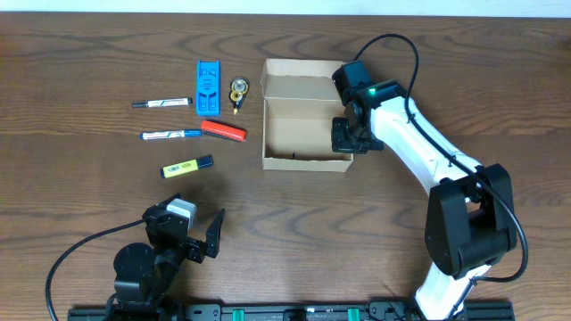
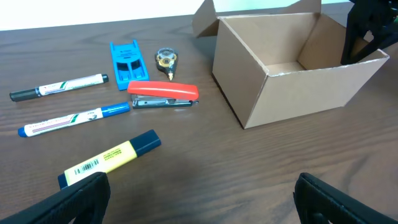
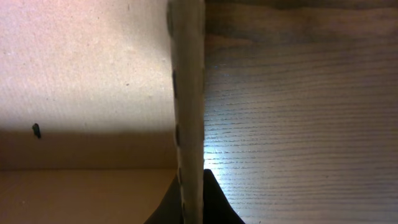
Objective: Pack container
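The container (image 1: 290, 134) is an open tan cardboard box at the table's far middle, its flap lid (image 1: 299, 78) folded back. My right gripper (image 1: 344, 135) is shut on the box's right wall (image 3: 189, 106), one finger inside and one outside. The box also shows in the left wrist view (image 2: 292, 78). My left gripper (image 1: 192, 234) is open and empty near the front left, above bare table (image 2: 199, 199). Left of the box lie a yellow highlighter (image 1: 186, 166), a blue marker (image 1: 169, 135), a black marker (image 1: 161, 103), a red stapler (image 1: 223, 130), a blue case (image 1: 207, 85) and a small round tape dispenser (image 1: 238, 91).
The items lie in a loose group left of the box, also in the left wrist view: highlighter (image 2: 109, 158), stapler (image 2: 163, 94), blue case (image 2: 127, 59). The right arm (image 1: 428, 152) stretches from the front right to the box.
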